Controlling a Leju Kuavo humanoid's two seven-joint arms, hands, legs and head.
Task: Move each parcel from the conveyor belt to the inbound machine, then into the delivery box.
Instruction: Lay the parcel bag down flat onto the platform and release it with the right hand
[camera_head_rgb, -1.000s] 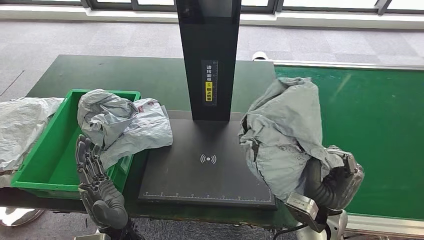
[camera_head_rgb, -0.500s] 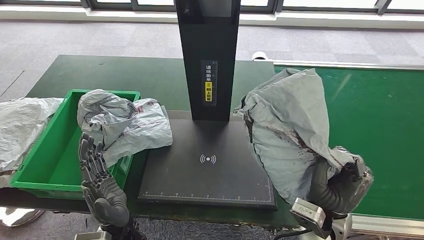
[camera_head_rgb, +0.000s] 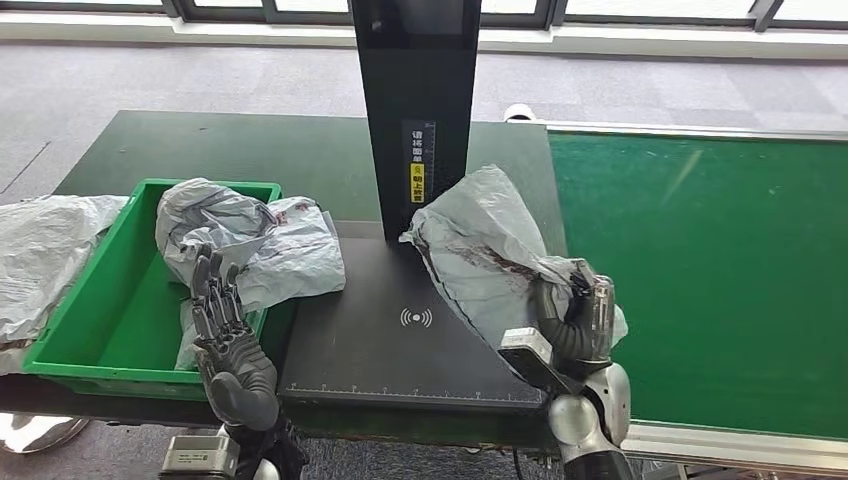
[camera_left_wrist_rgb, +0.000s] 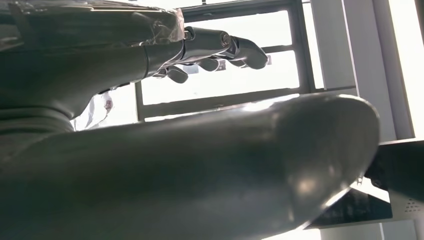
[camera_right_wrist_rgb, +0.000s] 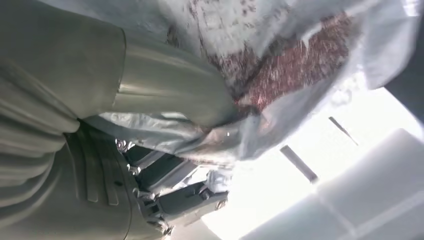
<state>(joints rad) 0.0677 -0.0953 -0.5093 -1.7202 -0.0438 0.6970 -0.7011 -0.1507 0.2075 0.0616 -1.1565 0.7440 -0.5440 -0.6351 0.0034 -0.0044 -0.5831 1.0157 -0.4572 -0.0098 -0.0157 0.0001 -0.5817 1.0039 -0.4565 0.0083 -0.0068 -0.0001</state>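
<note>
Nearest, the left robot hand (camera_head_rgb: 232, 345) hung open, fingers spread, just before the green delivery box (camera_head_rgb: 95, 305). Right of that box, the right robot hand (camera_head_rgb: 570, 322) gripped a grey parcel (camera_head_rgb: 480, 255) tilted in the air above the black inbound machine (camera_head_rgb: 400, 330). Another grey parcel (camera_head_rgb: 250, 245) lay over the box's far right corner. Beyond the machine, the green conveyor belt (camera_head_rgb: 720, 260) stretched away.

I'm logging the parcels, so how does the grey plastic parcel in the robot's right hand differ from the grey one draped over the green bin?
The held grey plastic parcel is in the air over the black scanner plate, gripped by the right hand. The draped grey parcel hangs over the green bin's rim, untouched. Both are crumpled.
</note>
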